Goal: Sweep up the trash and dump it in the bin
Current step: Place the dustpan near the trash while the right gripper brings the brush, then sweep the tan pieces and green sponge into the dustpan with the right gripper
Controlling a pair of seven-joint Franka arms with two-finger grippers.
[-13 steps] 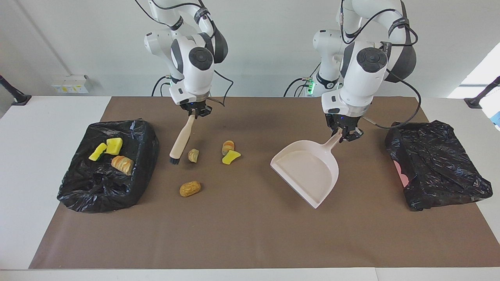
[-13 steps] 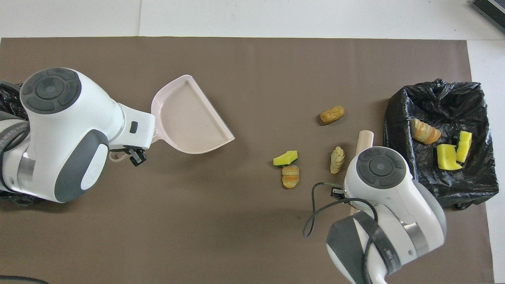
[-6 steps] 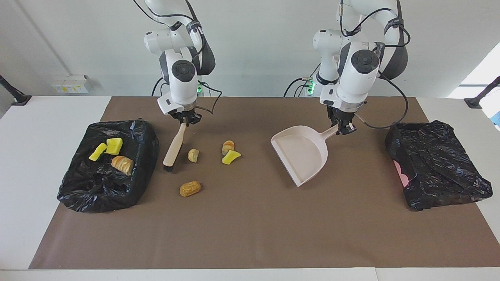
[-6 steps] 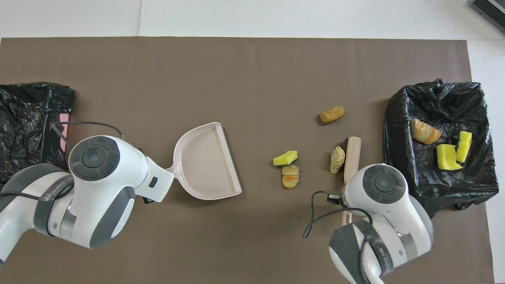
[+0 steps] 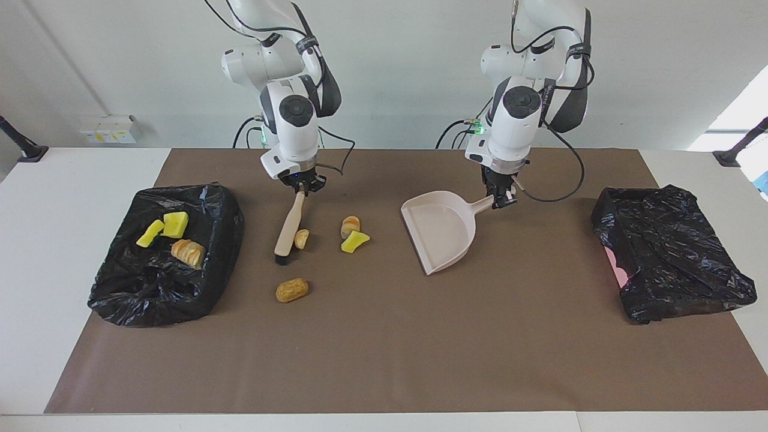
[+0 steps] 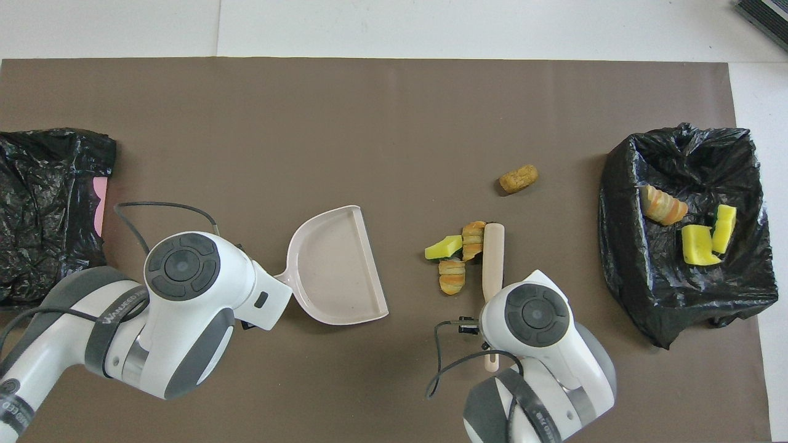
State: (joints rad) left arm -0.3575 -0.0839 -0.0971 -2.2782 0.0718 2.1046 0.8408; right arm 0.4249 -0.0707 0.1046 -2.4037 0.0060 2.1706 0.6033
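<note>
1. While both arms work over it, the brown mat point(image 5: 384, 360) covers most of the white table point(image 5: 72, 252).
2. Two bins lined with black bags sit at the ends of the mat: one bin point(image 5: 150, 294) at the right arm's end with trash in it, the other bin point(image 5: 678, 264) at the left arm's end, with a bit of pink showing at its side.
3. The dustpan point(image 5: 441, 231) lies about mid-table, its open mouth turned toward the loose trash. The left gripper point(image 5: 499, 197) pinches the end of its handle.
4. The brush point(image 5: 289, 223) slants down from the right gripper point(image 5: 302, 185), whose fingers are pressed tight on the handle's top end; the dark bristles sit down at the mat.
5. Trash in the bin at the right arm's end: one bread chunk point(image 5: 188, 252) and two yellow sponge pieces point(image 5: 175, 224) point(image 5: 150, 233), all resting on the black bag.
6. Trash loose on the mat, between brush and dustpan: a bread piece point(image 5: 301, 238) touching the brush, another bread piece point(image 5: 350, 226) with a yellow sponge piece point(image 5: 354, 241) just beside it, close to the first.
7. One more bread roll point(image 5: 291, 290) lies alone, farther from the robots than the brush.
</note>
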